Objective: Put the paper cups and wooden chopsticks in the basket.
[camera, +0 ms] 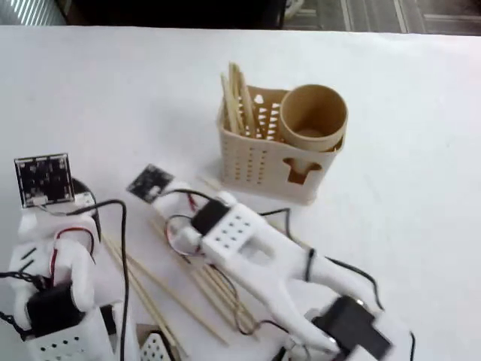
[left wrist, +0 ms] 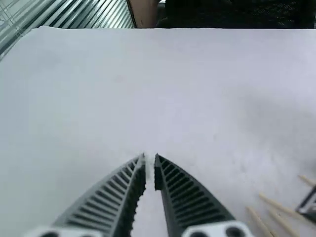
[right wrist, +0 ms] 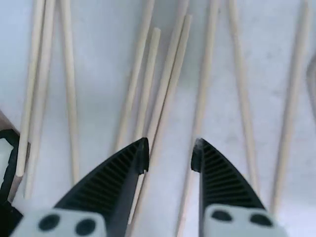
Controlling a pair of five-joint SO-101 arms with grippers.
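Going left to right: I'm keeping the left gripper [left wrist: 149, 168] parked low over a bare patch of the table [left wrist: 148, 89], jaws pressed together with nothing between them; I'm guessing it's sitting there to keep out of the other arm's way. Next come the loose chopsticks [right wrist: 163, 94], lying flat and fanned out on the table between the two arms, some touching, some apart. I'm hanging the right gripper [right wrist: 170, 150] straight over them, jaws partly open and gripping nothing; one pair of sticks is running under the gap between the tips, so I'm reading this as lining up a pinch; they're thin and flat on the table, so they're probably going to slip. Further right the basket [camera: 259, 169] is standing upright, right beside the pile; a paper cup [camera: 312, 116] is sitting inside (maybe nested, can't tell), and a bundle of upright chopsticks [camera: 234, 101] is leaning in its other end.
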